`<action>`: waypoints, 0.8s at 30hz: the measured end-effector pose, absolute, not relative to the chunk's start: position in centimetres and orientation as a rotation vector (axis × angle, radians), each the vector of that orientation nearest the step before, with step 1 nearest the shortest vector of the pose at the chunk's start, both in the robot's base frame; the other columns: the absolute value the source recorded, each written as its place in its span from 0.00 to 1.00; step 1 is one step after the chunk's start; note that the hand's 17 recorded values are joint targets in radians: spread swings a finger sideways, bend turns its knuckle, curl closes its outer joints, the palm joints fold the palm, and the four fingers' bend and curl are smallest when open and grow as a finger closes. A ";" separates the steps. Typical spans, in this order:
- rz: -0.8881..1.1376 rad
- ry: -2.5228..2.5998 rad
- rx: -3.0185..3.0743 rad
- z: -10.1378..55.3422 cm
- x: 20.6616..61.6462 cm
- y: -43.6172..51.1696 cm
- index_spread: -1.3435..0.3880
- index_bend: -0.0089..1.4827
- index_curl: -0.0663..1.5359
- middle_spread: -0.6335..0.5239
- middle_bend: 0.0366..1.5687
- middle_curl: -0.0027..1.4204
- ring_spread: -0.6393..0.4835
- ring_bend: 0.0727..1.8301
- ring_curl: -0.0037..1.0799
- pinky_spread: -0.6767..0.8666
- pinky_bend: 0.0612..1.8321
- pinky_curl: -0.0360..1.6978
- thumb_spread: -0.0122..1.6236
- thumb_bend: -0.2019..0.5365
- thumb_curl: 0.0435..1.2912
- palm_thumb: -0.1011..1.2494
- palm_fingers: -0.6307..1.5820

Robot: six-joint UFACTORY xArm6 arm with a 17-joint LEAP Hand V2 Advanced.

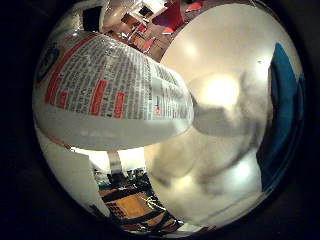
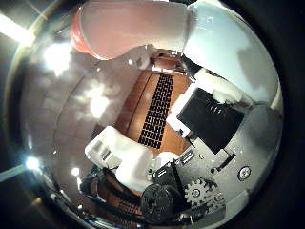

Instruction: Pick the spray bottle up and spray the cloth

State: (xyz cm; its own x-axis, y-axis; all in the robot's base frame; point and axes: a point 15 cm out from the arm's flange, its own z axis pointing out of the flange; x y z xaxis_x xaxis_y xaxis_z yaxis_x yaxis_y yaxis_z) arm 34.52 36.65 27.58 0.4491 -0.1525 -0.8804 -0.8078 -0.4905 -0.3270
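Note:
The spray bottle (image 1: 105,90), white with a red and black printed label, fills much of the little finger side view and lies close against my palm. Its white body with a red part (image 2: 119,28) also shows in the thumb side view. My right hand (image 2: 209,114) has its white and black fingers curled round the bottle. The bottle hangs above a white round table (image 1: 225,45) and casts a grey shadow on it. A teal-blue cloth (image 1: 282,115) lies on the table near its edge, beyond the bottle's end.
Red chairs (image 1: 170,17) stand past the table's far side. A wooden floor with a dark gridded mat (image 2: 157,109) shows between my fingers. Wooden furniture (image 1: 130,205) stands beyond the table's other edge.

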 end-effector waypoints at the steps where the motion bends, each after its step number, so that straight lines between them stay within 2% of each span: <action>1: 1.063 0.803 -1.920 27.4 34.5 36.7 0.66 0.77 0.51 0.48 0.87 0.44 0.43 0.80 0.56 0.29 0.54 0.76 0.44 0.24 0.66 0.83 0.82; 12: 1.081 0.808 -1.931 26.4 34.6 36.7 0.67 0.76 0.51 0.48 0.86 0.44 0.43 0.80 0.54 0.29 0.54 0.72 0.44 0.24 0.65 0.79 0.82; 15: 1.080 0.808 -1.935 26.5 34.5 36.8 0.67 0.72 0.50 0.49 0.83 0.43 0.44 0.78 0.53 0.28 0.53 0.69 0.44 0.23 0.64 0.75 0.82; 18: 1.077 0.805 -1.952 26.4 34.3 36.8 0.67 0.62 0.48 0.49 0.78 0.41 0.43 0.73 0.50 0.25 0.53 0.63 0.41 0.22 0.62 0.72 0.78; 20: 1.078 0.800 -1.980 26.1 34.0 36.6 0.65 0.46 0.46 0.48 0.72 0.40 0.41 0.70 0.48 0.21 0.53 0.58 0.40 0.22 0.60 0.71 0.74; 21: 1.078 0.798 -1.999 25.9 33.8 36.5 0.65 0.41 0.45 0.48 0.71 0.39 0.40 0.69 0.47 0.19 0.53 0.56 0.40 0.22 0.59 0.70 0.72; 24: 1.081 0.799 -2.081 25.0 33.0 36.0 0.58 0.26 0.41 0.44 0.57 0.36 0.35 0.66 0.46 0.15 0.51 0.53 0.45 0.24 0.55 0.71 0.52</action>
